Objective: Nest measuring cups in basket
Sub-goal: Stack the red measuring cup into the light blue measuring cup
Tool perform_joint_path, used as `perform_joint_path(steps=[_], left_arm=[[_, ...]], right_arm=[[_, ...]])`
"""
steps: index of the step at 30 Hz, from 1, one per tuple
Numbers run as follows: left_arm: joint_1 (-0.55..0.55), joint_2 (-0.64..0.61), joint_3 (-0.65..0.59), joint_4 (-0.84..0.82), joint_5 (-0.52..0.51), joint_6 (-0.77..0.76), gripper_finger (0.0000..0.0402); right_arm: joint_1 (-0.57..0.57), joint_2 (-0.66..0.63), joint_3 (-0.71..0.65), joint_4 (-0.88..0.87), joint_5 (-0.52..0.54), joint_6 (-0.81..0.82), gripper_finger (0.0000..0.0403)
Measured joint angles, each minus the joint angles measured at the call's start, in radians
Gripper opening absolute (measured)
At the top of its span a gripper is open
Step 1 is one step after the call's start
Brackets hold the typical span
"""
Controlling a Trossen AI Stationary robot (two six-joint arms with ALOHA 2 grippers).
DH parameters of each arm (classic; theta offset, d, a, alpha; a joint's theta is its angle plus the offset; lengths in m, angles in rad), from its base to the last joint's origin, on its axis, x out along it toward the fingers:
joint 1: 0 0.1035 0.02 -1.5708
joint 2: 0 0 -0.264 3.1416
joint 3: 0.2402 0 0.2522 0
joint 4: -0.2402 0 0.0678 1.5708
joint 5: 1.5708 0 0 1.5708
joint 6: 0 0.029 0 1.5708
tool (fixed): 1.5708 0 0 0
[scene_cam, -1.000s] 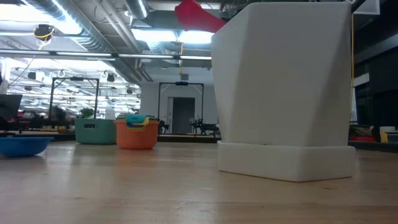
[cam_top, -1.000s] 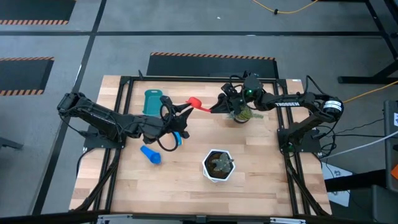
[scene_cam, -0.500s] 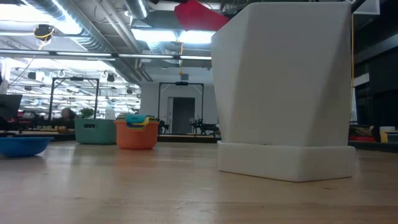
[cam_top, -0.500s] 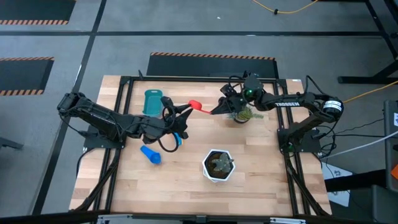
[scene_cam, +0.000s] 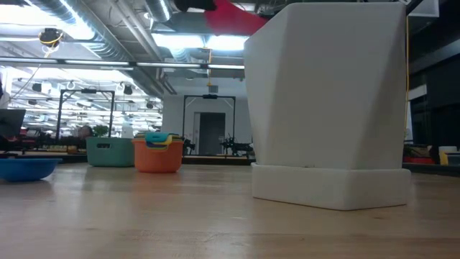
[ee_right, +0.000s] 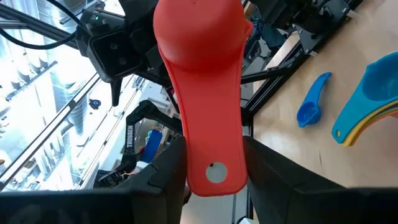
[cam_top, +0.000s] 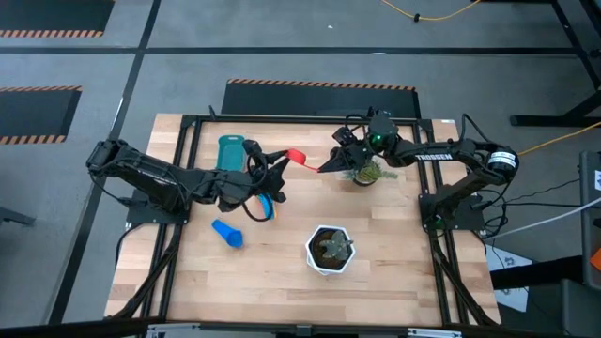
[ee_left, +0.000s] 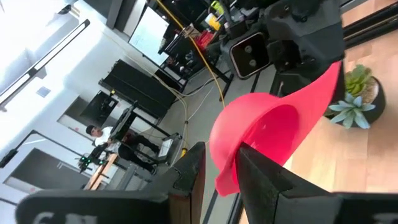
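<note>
A red measuring cup (cam_top: 294,154) hangs in the air over the table's far middle, between my two grippers. My right gripper (cam_top: 324,167) is shut on its handle. My left gripper (cam_top: 279,161) stands slightly open at the bowl; in the left wrist view one finger (ee_left: 194,167) is outside the rim (ee_left: 225,182) and the other (ee_left: 258,171) is in the hollow. The teal basket (cam_top: 230,153) stands at the far left. An orange cup (scene_cam: 158,156) with yellow and light blue cups nested in it sits beside it. A dark blue cup (cam_top: 226,232) lies on the table. My right gripper pinches the flat handle's two long edges (ee_right: 214,158) between its fingers (ee_right: 166,171), near the free end with the hole. The fingers come level from the table's right and lie along the handle. The cup is lifted clear. My left gripper: I cannot tell whether its fingers touch the rim.
A white hexagonal pot (cam_top: 330,249) stands at the near middle and fills much of the low view (scene_cam: 330,101). A small plant in a dark pot (cam_top: 364,173) sits under my right arm. Black frame rails (cam_top: 188,178) run along the table's sides.
My left gripper has edged toward the red cup's bowl and now shows beside it in the low view. My right gripper has rolled about its own axis, and the red cup has turned a little with it, staying lifted clear.
</note>
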Motion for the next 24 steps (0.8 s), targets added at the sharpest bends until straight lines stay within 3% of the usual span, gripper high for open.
perform_joint_path(steps=[4, 11, 24], left_arm=[[0.011, 0.000, 0.000, 0.000, 0.001, 0.000, 0.0071], [0.011, 0.001, 0.000, -0.008, 0.004, 0.008, 0.0011], [0.011, 0.001, 0.000, -0.006, 0.042, 0.004, 0.0006]], right_arm=[[0.000, 0.000, 0.000, 0.000, 0.001, 0.000, 0.0143], [0.000, 0.000, 0.000, 0.000, 0.001, 0.007, 0.0144], [0.001, 0.000, 0.000, -0.007, -0.005, -0.007, 0.0161]])
